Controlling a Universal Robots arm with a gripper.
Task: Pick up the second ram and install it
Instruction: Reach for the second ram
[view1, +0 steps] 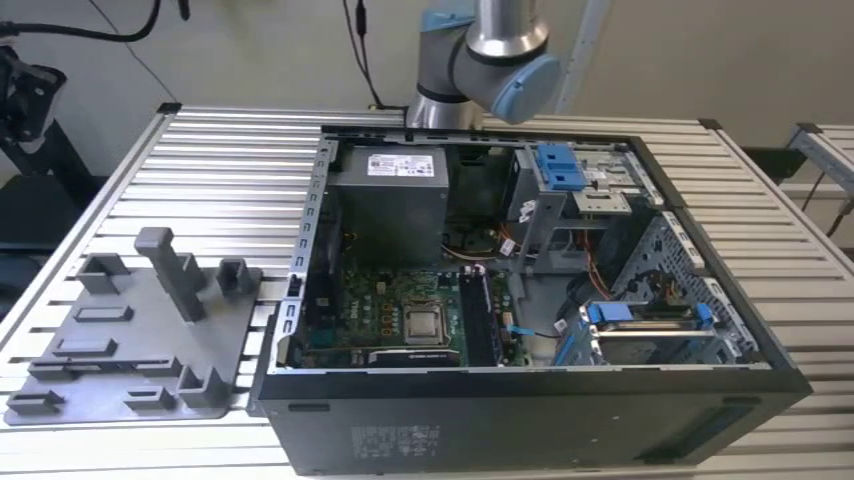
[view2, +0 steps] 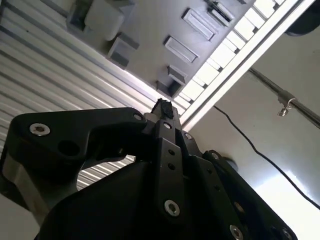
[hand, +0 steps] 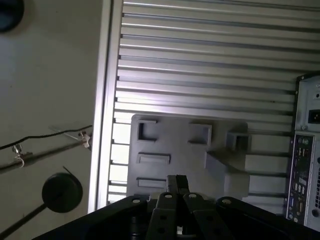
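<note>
- The table (view1: 214, 140) is matt silver aluminium, ribbed in long parallel slats.
- On it lies a computer case (view1: 534, 400), a black sheet-metal box with its side open. Inside are a green motherboard (view1: 360, 300), a plain grey power supply box (view1: 387, 200) and glossy blue plastic clips (view1: 561, 165).
- The second ram (view1: 477, 318) is a thin, flat blackish strip seen edge-on. It stands upright on the motherboard, just at 3 o'clock of the square silver processor (view1: 424, 325). Whether this is one stick or two side by side I cannot tell.
- At 9 o'clock of the case sits a grey moulded plastic tray (view1: 120, 340) with blocky holders, shallow rectangular recesses and a tall square post (view1: 171, 270).
- The arm's polished metal tube and blue-capped joint (view1: 487, 50) show at 12 o'clock of the case.
- The gripper (hand: 176, 181) is matt black with bolted linkage arms. In both wrist views its tips (view2: 163, 106) are drawn together to a narrow point. It hangs well above the tray, touching nothing on the table.
</note>
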